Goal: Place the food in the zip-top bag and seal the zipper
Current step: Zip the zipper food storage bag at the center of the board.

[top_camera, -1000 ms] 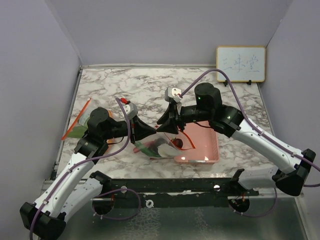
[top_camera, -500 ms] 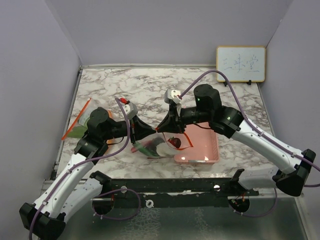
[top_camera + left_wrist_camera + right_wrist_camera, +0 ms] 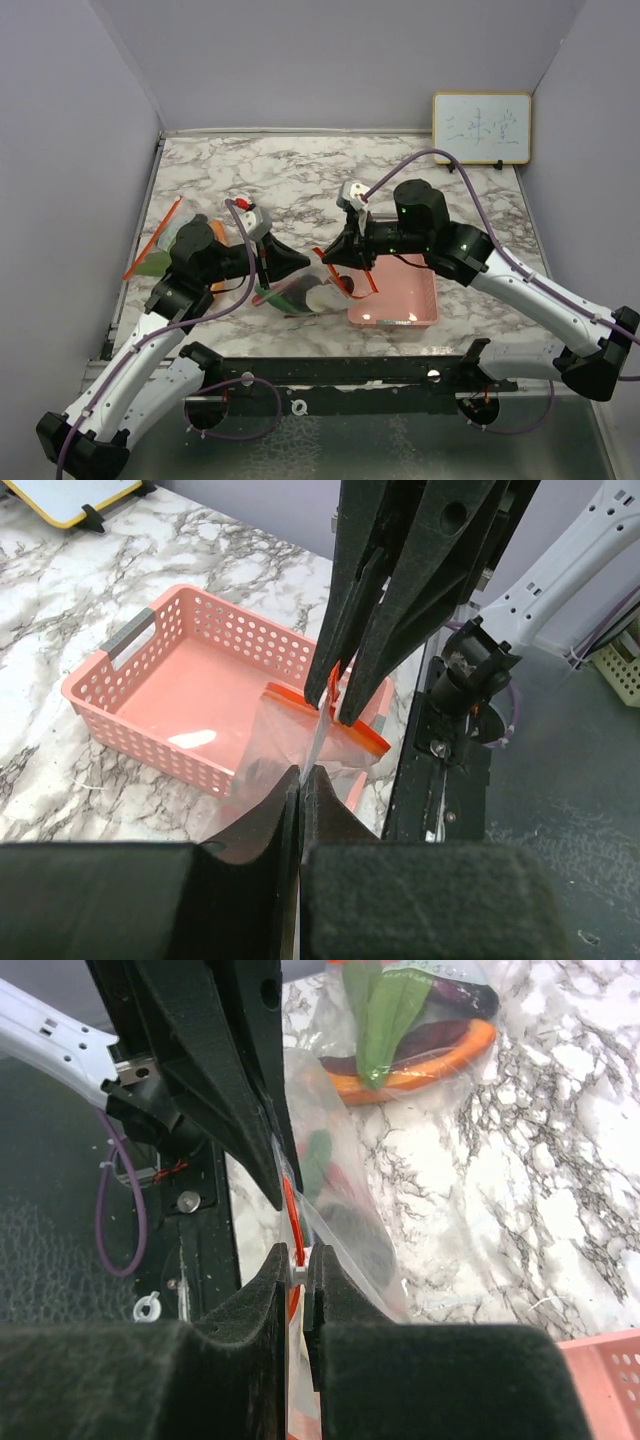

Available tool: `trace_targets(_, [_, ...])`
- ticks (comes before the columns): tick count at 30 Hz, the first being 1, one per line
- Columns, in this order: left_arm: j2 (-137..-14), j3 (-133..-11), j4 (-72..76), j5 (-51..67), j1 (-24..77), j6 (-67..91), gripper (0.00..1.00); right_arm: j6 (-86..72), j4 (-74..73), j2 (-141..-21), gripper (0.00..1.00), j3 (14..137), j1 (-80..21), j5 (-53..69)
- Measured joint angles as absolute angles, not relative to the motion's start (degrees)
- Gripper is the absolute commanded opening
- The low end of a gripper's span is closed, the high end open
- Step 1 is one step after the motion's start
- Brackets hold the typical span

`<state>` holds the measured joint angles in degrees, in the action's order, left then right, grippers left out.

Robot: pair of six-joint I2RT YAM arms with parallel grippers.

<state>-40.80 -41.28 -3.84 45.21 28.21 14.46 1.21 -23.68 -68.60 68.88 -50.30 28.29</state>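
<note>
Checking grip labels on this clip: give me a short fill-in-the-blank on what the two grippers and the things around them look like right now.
1. The left gripper and the right gripper are both shut on the top edge of the clear ____.
2. The basket with small holes in its walls is ____ in colour.
3. The whiteboard stands at the far ____ corner of the table.
Missing words: bag; pink; right.

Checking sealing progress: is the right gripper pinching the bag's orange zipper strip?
Yes, the right wrist view shows the right gripper shut on the orange zipper strip of the zip-top bag.
</note>
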Motion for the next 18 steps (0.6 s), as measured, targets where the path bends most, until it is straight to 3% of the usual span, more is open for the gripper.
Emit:
trace_targets(9, [-43.90,-41.19,-0.56,45.52,27.83,13.61,0.00,0.69,-25.63,-77.01,0.02,76.16,-50.11,35.86])
trace_targets(18, [-37.63,-42.63,-6.72,29.58,28.69,14.20,0.00,0.43,-21.63,-72.69,0.02,70.35,-49.78,32.51])
